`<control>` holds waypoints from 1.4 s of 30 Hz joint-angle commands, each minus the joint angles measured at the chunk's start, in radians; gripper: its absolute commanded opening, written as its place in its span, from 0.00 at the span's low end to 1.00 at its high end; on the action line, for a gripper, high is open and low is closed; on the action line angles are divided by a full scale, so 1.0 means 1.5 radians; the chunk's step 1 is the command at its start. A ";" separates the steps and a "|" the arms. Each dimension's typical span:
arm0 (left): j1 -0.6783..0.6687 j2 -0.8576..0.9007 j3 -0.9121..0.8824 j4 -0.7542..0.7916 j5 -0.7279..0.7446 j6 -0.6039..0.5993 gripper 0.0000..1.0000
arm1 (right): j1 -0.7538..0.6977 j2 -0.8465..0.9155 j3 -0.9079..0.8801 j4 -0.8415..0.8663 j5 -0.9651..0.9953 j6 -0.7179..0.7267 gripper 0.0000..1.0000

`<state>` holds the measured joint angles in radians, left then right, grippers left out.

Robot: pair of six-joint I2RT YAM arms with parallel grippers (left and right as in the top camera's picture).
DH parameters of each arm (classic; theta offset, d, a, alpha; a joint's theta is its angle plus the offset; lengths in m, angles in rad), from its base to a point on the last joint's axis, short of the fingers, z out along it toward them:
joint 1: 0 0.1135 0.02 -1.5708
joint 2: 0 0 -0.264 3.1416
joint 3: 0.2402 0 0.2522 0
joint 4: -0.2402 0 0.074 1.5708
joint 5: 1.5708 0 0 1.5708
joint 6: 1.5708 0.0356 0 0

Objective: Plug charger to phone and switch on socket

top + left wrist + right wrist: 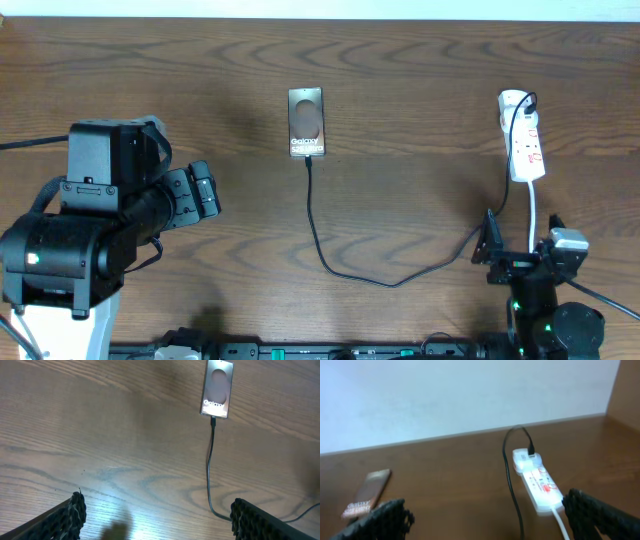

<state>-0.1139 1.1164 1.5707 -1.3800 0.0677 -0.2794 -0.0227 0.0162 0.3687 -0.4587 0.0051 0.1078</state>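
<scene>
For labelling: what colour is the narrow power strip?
The narrow power strip is white; clearest from right wrist.

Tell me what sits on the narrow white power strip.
A white plug block sits at the far end of the narrow white power strip, with the thin black charger cable entering its top. The socket beneath that block is covered.

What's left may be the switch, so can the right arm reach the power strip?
Probably yes: the right gripper is open, and the power strip lies ahead of it, with only the black cable running beside it, not over the switches.
</scene>
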 commanded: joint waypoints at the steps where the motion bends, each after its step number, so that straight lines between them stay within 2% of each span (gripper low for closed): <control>1: 0.000 0.000 0.003 0.000 -0.011 0.011 0.91 | 0.007 -0.007 -0.045 0.058 0.002 -0.013 0.99; 15: 0.000 0.000 0.003 0.000 -0.011 0.011 0.92 | 0.007 -0.007 -0.209 0.315 -0.010 -0.013 0.99; 19: 0.000 0.000 0.003 0.000 -0.011 0.011 0.92 | 0.007 -0.007 -0.240 0.359 -0.010 -0.013 0.99; 27: 0.000 0.000 0.003 0.000 -0.011 0.011 0.91 | 0.006 -0.007 -0.242 0.349 -0.010 -0.013 0.99; 35: 0.000 0.000 0.003 0.000 -0.011 0.011 0.91 | 0.006 -0.007 -0.242 0.258 -0.010 -0.013 0.99; 42: 0.000 0.000 0.003 0.000 -0.011 0.011 0.91 | 0.006 -0.007 -0.242 0.254 -0.011 -0.013 0.99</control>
<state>-0.1139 1.1164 1.5707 -1.3800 0.0677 -0.2798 -0.0200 0.0120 0.0071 -0.0711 -0.0055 0.1009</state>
